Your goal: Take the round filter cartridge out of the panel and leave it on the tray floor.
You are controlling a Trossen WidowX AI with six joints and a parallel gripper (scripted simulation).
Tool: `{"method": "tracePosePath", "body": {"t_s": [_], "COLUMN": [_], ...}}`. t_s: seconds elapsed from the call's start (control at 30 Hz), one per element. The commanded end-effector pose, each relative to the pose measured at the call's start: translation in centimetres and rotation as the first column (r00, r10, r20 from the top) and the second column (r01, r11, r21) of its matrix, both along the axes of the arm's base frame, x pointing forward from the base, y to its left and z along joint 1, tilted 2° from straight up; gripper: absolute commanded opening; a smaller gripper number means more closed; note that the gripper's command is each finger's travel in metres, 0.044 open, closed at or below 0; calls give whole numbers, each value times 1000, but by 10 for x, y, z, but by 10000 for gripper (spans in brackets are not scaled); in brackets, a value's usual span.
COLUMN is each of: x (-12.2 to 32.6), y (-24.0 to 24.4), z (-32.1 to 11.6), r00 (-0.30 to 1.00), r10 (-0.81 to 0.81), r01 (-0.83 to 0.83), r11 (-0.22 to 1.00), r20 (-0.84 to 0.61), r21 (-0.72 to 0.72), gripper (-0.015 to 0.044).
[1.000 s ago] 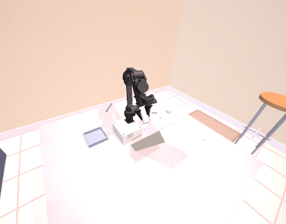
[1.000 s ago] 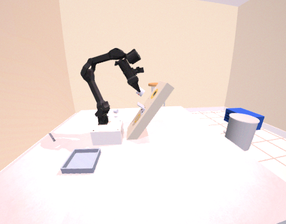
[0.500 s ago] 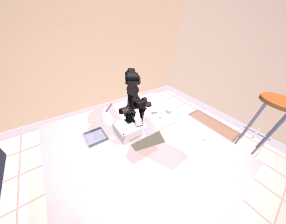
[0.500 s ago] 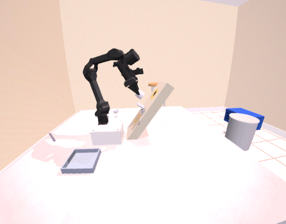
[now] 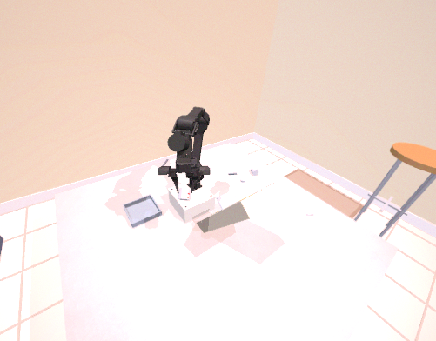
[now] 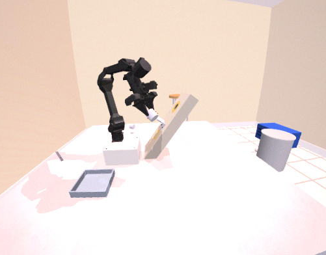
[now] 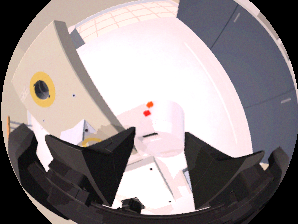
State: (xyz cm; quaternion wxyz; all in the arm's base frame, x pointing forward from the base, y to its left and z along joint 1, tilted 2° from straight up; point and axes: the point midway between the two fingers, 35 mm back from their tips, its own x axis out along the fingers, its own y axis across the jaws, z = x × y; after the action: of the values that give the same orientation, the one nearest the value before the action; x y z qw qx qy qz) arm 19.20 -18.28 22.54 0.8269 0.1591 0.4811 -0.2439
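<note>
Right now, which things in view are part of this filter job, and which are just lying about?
Part of the job:
- white filter
- slanted panel
- tray
- jaws, shut on the filter

Seemingly just about:
- orange stool
- grey cylinder
- blue box

We see a smooth, matt white plastic-looking cylindrical cartridge (image 5: 184, 192) (image 6: 152, 114) (image 7: 169, 127). Black gripper (image 5: 184, 182) (image 6: 149, 112) (image 7: 160, 133): dull, plastic-looking. Slanted beige panel (image 6: 179, 121) (image 7: 70, 75): matt, flat finish. Shallow blue-grey square tray (image 5: 143, 211) (image 6: 94, 183): smooth, matt, plastic-looking. White box-shaped block (image 5: 195, 207) (image 6: 122, 156): smooth, no shine. Round orange-brown stool seat (image 5: 419, 157) looks smooth, on grey metal-looking legs (image 5: 378, 190). Grey cylindrical bin (image 6: 275, 149): smooth, matt.
</note>
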Motion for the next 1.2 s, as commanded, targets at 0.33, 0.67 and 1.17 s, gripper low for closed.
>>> {"method": "tracePosePath", "body": {"t_s": [0.33,0.67,1.17], "x": [-57,-93,-150], "y": [-51,-71,-98], "z": [-17,-27,-80], "r00": [922,818,667], "r10": [-386,-576,-745], "r01": [386,576,745], "r11": [922,818,667], "r20": [-1,1,-4], "r21": [-9,-13,-19], "gripper": [0,0,0]}}
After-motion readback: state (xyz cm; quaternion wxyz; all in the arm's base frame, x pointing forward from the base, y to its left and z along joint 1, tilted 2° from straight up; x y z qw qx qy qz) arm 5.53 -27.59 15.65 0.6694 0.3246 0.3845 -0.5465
